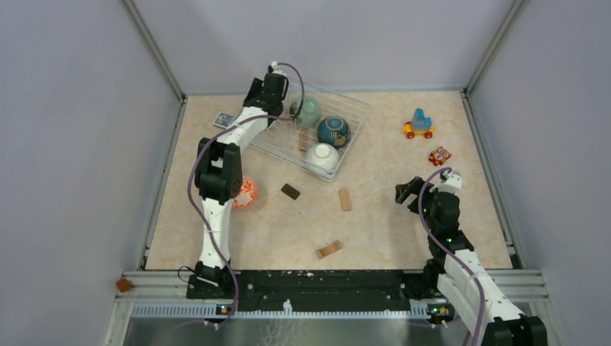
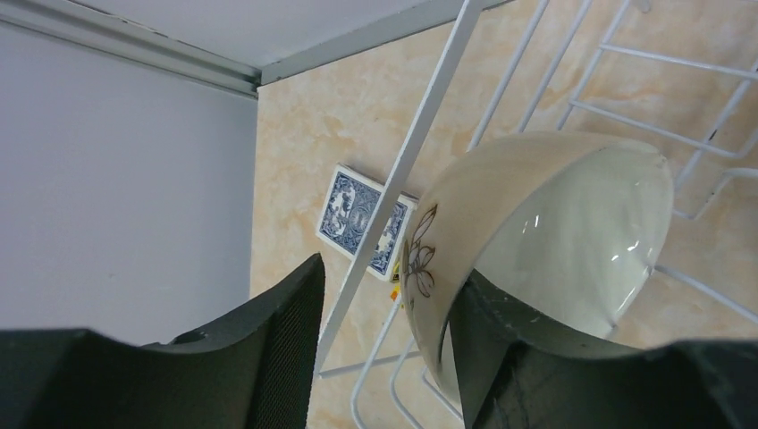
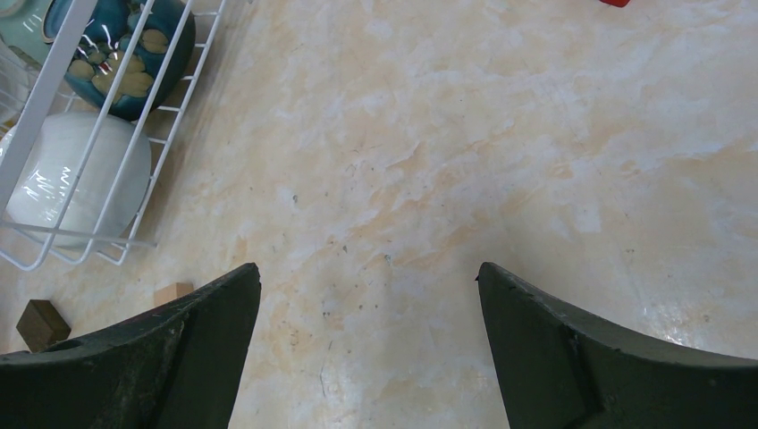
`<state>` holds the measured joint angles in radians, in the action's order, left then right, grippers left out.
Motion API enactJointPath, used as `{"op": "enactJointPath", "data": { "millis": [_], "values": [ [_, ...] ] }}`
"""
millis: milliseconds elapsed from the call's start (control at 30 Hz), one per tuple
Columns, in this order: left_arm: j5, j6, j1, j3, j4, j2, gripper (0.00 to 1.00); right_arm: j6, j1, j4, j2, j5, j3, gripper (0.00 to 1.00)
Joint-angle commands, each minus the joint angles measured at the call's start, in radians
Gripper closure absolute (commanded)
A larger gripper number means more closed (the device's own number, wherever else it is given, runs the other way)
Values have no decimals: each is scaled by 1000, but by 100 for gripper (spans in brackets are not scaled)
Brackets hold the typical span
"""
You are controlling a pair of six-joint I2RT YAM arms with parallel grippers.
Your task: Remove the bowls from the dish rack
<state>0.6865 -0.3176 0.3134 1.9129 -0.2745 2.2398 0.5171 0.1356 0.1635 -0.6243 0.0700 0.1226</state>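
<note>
The white wire dish rack [image 1: 346, 96] stands at the back middle. In it lie a mint green bowl [image 1: 309, 112], a dark blue bowl [image 1: 333, 131] and a white bowl [image 1: 322, 156]. My left gripper [image 1: 277, 101] is at the rack's far left corner. In the left wrist view it [image 2: 389, 277] is open: one finger is inside a tilted beige bowl [image 2: 536, 223], the other outside the rack's rim wire [image 2: 429, 107]. A white bowl with an orange-red pattern [image 1: 245, 192] sits on the table beside my left arm. My right gripper [image 1: 411, 191] is open and empty over bare table [image 3: 368, 273].
A deck of blue cards [image 1: 224, 119] lies left of the rack. A dark block [image 1: 290, 191] and two wood blocks [image 1: 346, 200] [image 1: 328, 249] lie mid-table. A toy vehicle [image 1: 418, 125] and a small red toy [image 1: 439, 156] are at the right. Walls enclose the table.
</note>
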Motion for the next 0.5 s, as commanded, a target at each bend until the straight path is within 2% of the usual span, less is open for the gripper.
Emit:
{"op": "enactJointPath", "data": {
  "millis": [0, 167, 300, 467],
  "values": [
    [78, -47, -14, 23, 85, 1, 47, -5, 6, 27, -4, 10, 32, 10],
    [147, -57, -14, 12, 130, 5, 66, -5, 6, 28, -4, 9, 32, 10],
    [170, -77, -13, 14, 146, 9, 100, -5, 6, 28, -6, 10, 32, 10],
    [232, -140, 2, -1, 215, 8, 100, -5, 6, 28, -5, 9, 32, 10]
  ]
}}
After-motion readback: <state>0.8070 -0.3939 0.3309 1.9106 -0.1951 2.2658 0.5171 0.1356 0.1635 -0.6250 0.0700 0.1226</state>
